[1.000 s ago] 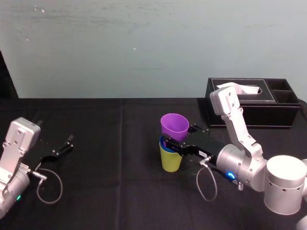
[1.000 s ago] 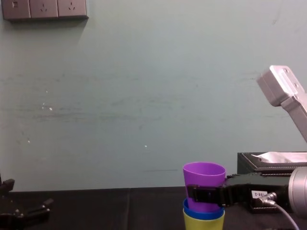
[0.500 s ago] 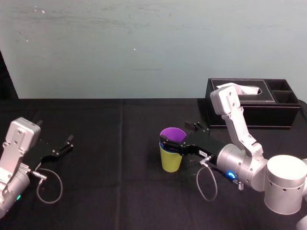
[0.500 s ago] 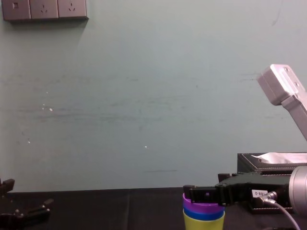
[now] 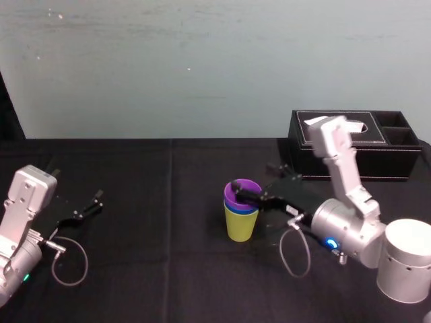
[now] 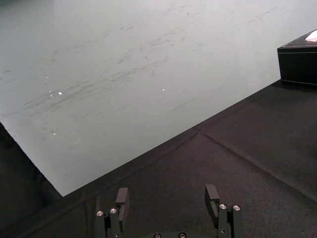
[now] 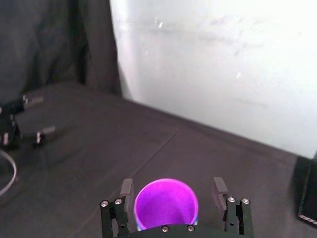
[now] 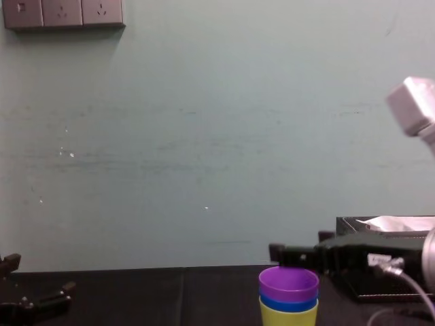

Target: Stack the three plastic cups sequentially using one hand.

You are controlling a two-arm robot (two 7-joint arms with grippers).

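As right pincer gapes, cups seemingly between

Purple cup; blue cup; lime cup (plain)

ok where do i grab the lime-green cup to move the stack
Its bare lower wall, from the side: the lime-green cup stands upright under the blue cup and purple cup, so it should carry both. Right gripper hangs open over them.

Smooth, semi-gloss plastic on purple cup, blue cup, green cup. Matt black cloth w/ a crease over desk. Leather-look, pale stitched edges on black box. Satin silver metal-look & white plastic on r. arm. Matt, scuffed paint on wall.
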